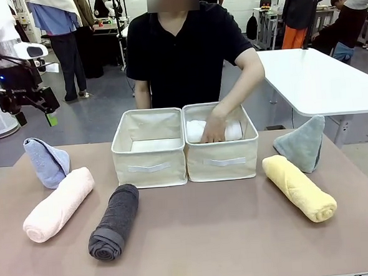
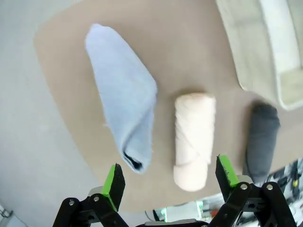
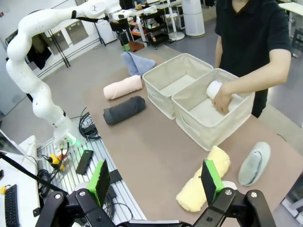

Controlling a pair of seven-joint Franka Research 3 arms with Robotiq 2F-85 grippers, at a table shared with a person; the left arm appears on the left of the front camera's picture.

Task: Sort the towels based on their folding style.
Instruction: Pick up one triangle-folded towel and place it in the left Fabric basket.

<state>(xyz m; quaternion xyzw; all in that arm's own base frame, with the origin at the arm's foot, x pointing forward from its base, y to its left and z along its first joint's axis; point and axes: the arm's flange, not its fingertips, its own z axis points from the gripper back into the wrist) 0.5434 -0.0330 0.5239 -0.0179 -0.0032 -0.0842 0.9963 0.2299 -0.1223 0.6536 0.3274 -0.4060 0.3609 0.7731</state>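
Inside right bin (image 1: 223, 164), person's hand (image 1: 213, 128) on rolled white towel (image 1: 195, 131).

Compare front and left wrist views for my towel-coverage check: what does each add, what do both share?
Front adds: yellow rolled terry towel, pale grey-green cone-folded towel, person's hand on white rolled towel inside the right cream fabric bin. Left wrist adds: the dark open mouth of the lavender-blue cone-folded towel. Shared: that towel, pink rolled towel, dark grey rolled towel, open left gripper.
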